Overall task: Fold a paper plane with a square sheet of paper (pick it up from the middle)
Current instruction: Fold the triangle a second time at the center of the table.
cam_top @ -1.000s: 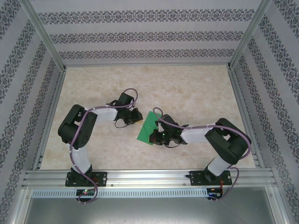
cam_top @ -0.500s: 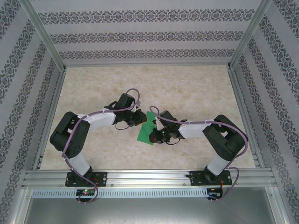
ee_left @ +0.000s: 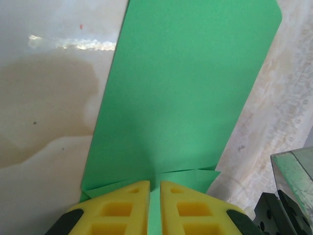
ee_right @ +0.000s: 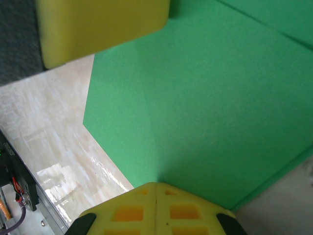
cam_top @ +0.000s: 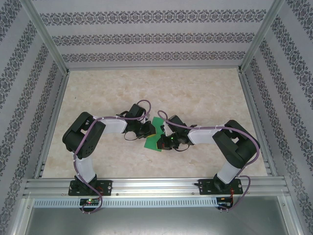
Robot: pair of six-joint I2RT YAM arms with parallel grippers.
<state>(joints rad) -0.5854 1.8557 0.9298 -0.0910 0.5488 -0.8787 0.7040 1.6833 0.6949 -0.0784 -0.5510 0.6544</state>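
The left hand (ee_left: 154,190) is over the left side of the folded sheet of paper (ee_left: 181,98). Its yellow fingers (ee_left: 115,210) are nearly meeting, with green showing in the slit between them. The sheet is resting around the middle of the tabletop (cam_top: 195,93), between the two arms. The right hand (ee_right: 156,188) is gripping the opposite edge, fingers pressed together on the paper, seemingly bracing it so a next crease can run straight.
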